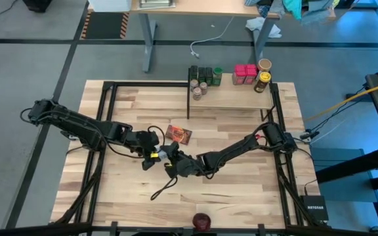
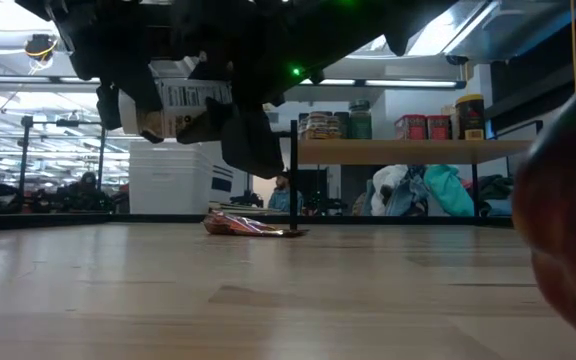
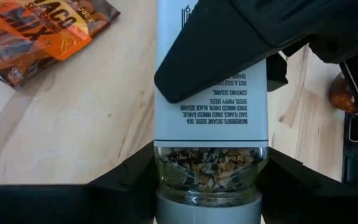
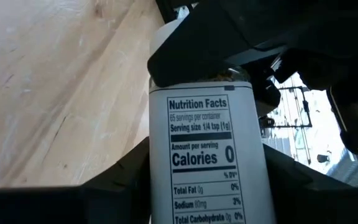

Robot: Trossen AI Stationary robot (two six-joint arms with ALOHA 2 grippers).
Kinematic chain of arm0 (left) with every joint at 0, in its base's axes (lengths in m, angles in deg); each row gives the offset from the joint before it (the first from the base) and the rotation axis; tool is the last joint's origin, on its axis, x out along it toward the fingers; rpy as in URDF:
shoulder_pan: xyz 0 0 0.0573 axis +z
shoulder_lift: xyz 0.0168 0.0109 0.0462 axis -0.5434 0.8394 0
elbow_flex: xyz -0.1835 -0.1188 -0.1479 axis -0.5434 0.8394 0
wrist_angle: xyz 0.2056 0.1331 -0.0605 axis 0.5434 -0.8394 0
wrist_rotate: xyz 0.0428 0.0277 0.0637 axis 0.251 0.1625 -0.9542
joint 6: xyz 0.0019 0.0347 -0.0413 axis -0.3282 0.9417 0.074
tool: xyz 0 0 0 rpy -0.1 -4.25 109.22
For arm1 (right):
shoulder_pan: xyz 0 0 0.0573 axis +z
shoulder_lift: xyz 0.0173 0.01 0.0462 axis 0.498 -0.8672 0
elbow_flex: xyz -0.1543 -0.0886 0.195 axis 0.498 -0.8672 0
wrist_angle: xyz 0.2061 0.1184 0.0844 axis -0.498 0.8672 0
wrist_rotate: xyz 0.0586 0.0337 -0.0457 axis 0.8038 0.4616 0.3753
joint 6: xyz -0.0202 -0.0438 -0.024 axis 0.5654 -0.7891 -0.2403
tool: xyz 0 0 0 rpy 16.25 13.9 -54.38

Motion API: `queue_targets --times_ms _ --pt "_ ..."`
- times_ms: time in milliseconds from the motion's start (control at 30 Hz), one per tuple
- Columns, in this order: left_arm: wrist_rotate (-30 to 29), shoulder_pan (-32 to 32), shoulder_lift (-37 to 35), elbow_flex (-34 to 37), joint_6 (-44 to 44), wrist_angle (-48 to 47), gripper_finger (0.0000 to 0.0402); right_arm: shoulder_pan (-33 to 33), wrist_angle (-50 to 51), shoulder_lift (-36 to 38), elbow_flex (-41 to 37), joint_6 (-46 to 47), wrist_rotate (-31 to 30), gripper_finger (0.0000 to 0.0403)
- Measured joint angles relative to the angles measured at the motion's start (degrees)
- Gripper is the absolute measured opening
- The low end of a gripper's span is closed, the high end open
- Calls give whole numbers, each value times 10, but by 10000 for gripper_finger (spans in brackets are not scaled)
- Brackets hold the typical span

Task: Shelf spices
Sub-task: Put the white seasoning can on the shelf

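My left gripper [image 1: 155,156] and right gripper [image 1: 173,161] crowd together at the table's centre, so from above I can see only part of the seasoning jar [image 3: 211,134] between them. In my left wrist view its grey cap is cut off at 6 o'clock and its far end hides behind my other arm's finger. In my right wrist view the nutrition label runs off at 6 o'clock. On the shelf [image 1: 231,97] at 1 o'clock, the jars' labels are too small to read. In the low view a red blur [image 2: 568,215] at 3 o'clock is unidentifiable.
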Motion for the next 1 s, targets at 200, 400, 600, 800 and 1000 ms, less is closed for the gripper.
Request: queue_targets --times_ms 200,400,600,800,1000 --pt "-23 0 0 0 21 13 196 4 11 0 0 14 -17 203" --pt "-34 0 0 0 22 13 196 4 14 1 0 15 -20 203" --pt "-58 0 -3 0 18 14 199 3 15 1 0 15 -27 203" --pt "-77 8 -5 0 44 20 256 3 22 1 0 23 -40 203" --pt "-78 8 -12 0 48 27 307 5 45 1 0 49 -39 203"
